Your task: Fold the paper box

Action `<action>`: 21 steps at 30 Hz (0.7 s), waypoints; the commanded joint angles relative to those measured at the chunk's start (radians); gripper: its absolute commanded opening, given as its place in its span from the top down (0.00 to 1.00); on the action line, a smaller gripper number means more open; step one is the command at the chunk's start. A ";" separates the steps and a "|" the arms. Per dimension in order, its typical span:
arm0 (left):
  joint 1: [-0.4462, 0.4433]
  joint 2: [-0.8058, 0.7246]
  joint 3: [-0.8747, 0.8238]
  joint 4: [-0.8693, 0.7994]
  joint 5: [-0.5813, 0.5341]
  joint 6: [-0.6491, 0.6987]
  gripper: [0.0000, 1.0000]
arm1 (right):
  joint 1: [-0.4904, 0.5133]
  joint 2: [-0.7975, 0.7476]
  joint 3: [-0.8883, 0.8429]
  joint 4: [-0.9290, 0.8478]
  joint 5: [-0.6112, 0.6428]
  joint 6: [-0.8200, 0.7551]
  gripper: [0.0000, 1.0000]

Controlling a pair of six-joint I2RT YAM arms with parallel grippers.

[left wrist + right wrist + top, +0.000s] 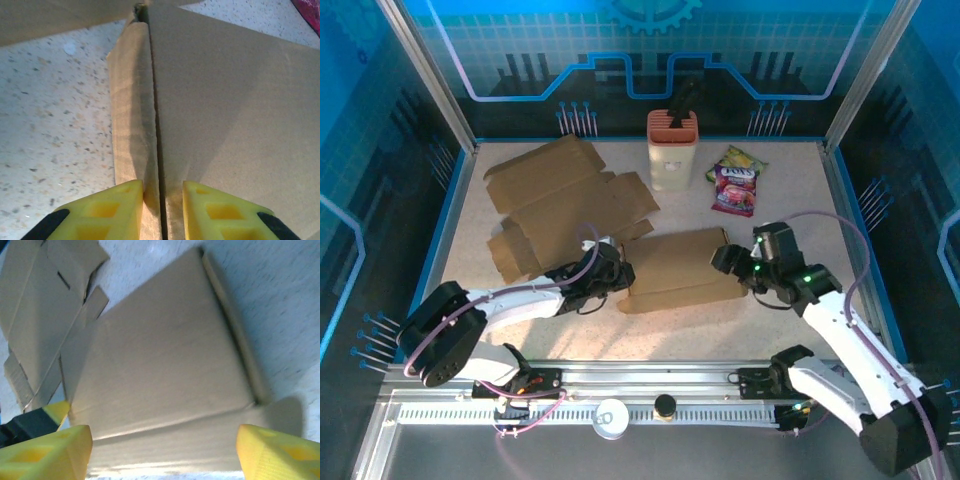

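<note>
Lying on speckled table (800, 200) between blue walls (650, 60), paper box (680, 270) straddled by left pincer (163, 190); right pincer (162, 436) apart.

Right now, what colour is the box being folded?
Plain brown; the box shows best in top view.

L arm is lying low, stretching fwd & inward from its base, wrist pointing right toward table ctr. L gripper (616, 272) is sitting nearly closed, its yellow fingers (107, 210) straddling an edge of the paper box (225, 110). R arm is angling up & left from its base, elbow bent, wrist pointing left. R gripper (727, 259) is gaping wide, fingers (45, 450) well apart, gripping nothing.
</note>
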 commanded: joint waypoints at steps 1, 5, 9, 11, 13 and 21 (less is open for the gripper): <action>0.031 -0.026 -0.024 -0.052 0.010 0.093 0.73 | -0.109 0.043 0.044 -0.047 -0.108 -0.192 0.23; 0.071 -0.024 -0.034 -0.030 0.070 0.134 0.72 | -0.174 0.168 0.052 0.012 -0.163 -0.245 0.23; 0.107 -0.027 -0.049 -0.017 0.099 0.153 0.72 | -0.179 0.289 0.011 0.106 -0.210 -0.267 0.20; 0.121 -0.031 -0.059 -0.006 0.113 0.158 0.72 | -0.179 0.339 -0.020 0.162 -0.248 -0.267 0.19; 0.132 -0.032 -0.071 0.012 0.128 0.162 0.72 | -0.180 0.383 -0.059 0.227 -0.285 -0.260 0.17; 0.196 -0.015 -0.147 0.112 0.189 0.134 0.74 | -0.157 0.487 -0.131 0.380 -0.405 -0.223 0.15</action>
